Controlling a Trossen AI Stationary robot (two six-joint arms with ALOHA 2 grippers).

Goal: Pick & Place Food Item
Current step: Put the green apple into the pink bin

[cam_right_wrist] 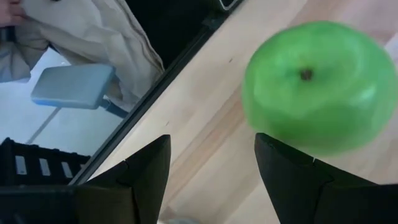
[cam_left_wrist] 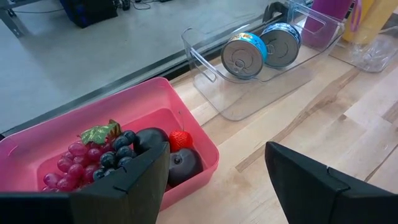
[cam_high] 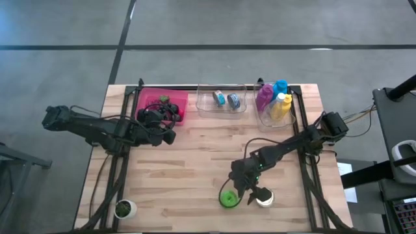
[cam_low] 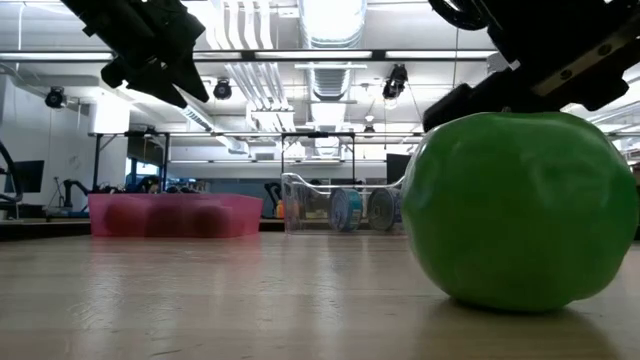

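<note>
A green apple [cam_high: 228, 197] rests on its underside near the table's near edge; it fills the right of the low view [cam_low: 515, 210]. My right gripper [cam_high: 246, 190] is open just above and beside it. In the right wrist view the apple [cam_right_wrist: 320, 87] lies ahead of the fingers, not between them. My left gripper [cam_high: 166, 127] hangs open above the near right corner of a pink bin [cam_left_wrist: 186, 124], which holds grapes [cam_left_wrist: 93, 155], a strawberry [cam_left_wrist: 180, 139] and a dark fruit [cam_left_wrist: 183, 165]. My right gripper comes at the apple slanting down from the table's right. One fingertip [cam_right_wrist: 280, 149] meets the apple's outline [cam_right_wrist: 292, 140] in the wrist view. Whether it touches the apple I cannot tell. The apple sits on the table.
A clear tray [cam_high: 221, 104] with two cans stands at the back centre. A clear bin with coloured bottles [cam_high: 274, 101] stands at the back right. A small metal can [cam_high: 264, 198] sits right of the apple, a small white cup at the near left corner.
</note>
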